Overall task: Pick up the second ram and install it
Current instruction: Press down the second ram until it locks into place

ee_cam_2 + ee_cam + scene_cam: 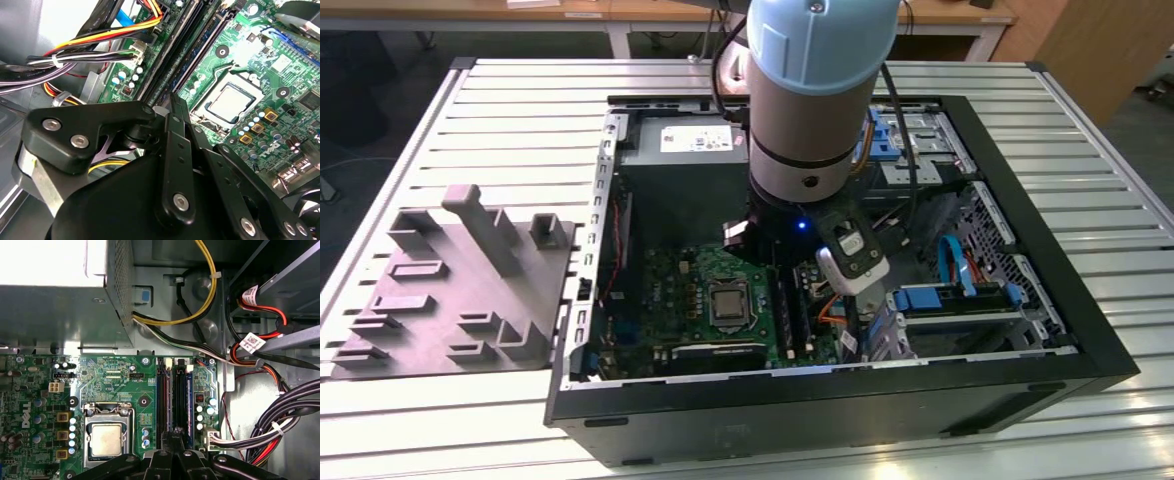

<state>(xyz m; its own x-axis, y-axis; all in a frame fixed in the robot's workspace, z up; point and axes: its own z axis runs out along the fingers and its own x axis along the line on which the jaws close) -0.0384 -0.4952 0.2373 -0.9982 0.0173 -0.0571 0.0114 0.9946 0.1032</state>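
The tabletop [480, 110] carries the open computer case [1041, 300], and the arm [807, 100] reaches down inside. The end effector [175, 437] sits pinched narrow over the black slots [172, 395] above the motherboard [115, 380]; whether it holds anything, I cannot tell.

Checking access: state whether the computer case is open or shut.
Open: the case has no side cover, and the motherboard lies exposed.

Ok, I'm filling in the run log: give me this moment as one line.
arm: inside computer case | gripper: over memory slots, beside processor | hold: cannot tell
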